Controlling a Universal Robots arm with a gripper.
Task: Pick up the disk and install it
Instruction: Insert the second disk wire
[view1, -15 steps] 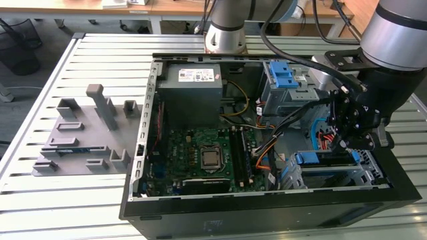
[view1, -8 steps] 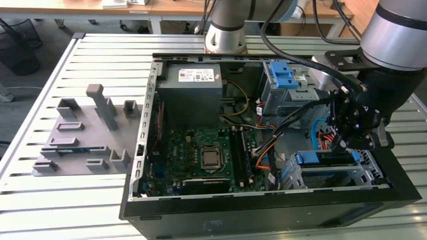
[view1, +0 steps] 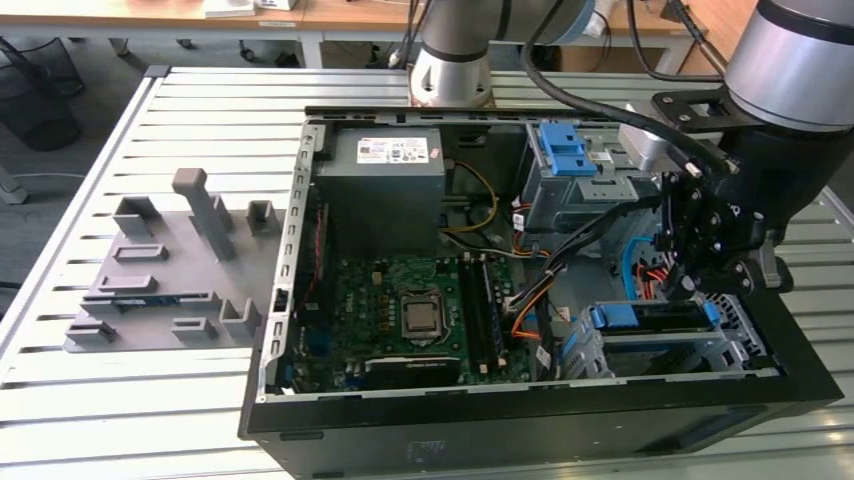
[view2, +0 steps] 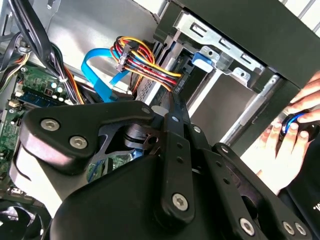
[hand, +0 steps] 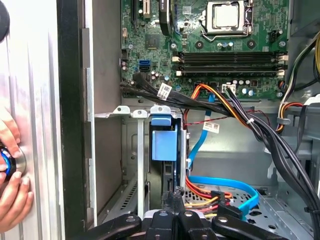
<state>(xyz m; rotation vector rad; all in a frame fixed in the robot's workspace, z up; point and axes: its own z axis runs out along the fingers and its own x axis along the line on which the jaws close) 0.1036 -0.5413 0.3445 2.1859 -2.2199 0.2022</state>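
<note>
Disk (hand: 164, 145): silver drive in a blue plastic carrier, standing on edge in the lower drive cage (hand: 141, 113) of an open computer case (view1: 534, 420). In the exterior view the carrier's blue face (view1: 650, 318) sits level with the cage front, so the drive looks mostly or fully seated.

Claw (hand: 173, 196): clenched, the two fingers pressed together with no gap visible in both wrist views. It points along the slot at the drive's near edge. Contact looks likely, but I cannot tell for certain.

Step in hand, as judged: seating the drive in its bay. To do it well:
- keep the push straight along the cage rails, since a tilted drive would bind in them;
- press on the carrier frame, not on the label face;
- keep clear of the blue data cable (hand: 200, 142) and the multicoloured power leads (hand: 220, 107), which run just beside the slot.

Also present: motherboard (hand: 210, 45), and a person's hand (hand: 10, 170) resting on the slatted desk (view1: 160, 400) outside the case wall.
</note>
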